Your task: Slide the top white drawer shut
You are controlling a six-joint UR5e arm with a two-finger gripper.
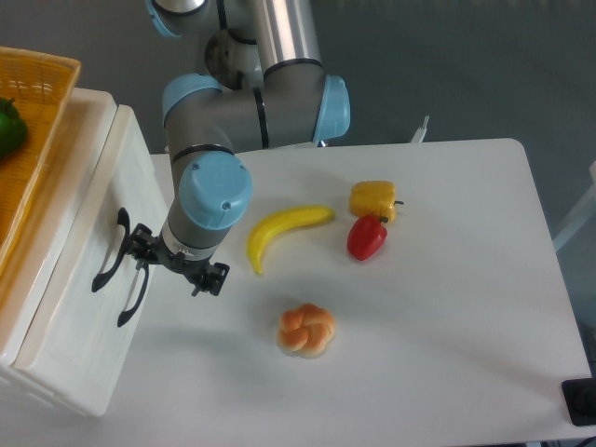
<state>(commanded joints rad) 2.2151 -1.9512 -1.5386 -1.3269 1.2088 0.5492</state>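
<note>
At the far left a yellow basket (37, 112) sits on top of the white cabinet (56, 372), with something green (7, 126) showing inside it. Below it, the top white drawer (98, 186) has its front panel facing the tabletop (447, 326); its black handle (110, 250) arches out towards the arm. The panel looks nearly flush with the lower drawer front (79, 345), which carries a handle (135, 296) of its own, so the drawer seems to be at or near the end of its travel, though from this high angle I cannot tell whether a gap remains.

The claw (177, 265) hangs just to the right of the two handles, its dark fingers pointing mostly down, placed as if for pushing, not gripping. It grasps nothing; the fingers are spread apart.

Further right, well clear of the cabinet, lie a banana (284, 230), a bun (306, 330), a red pepper (367, 237) and a yellow pepper (373, 198), all out of the arm's path.
</note>
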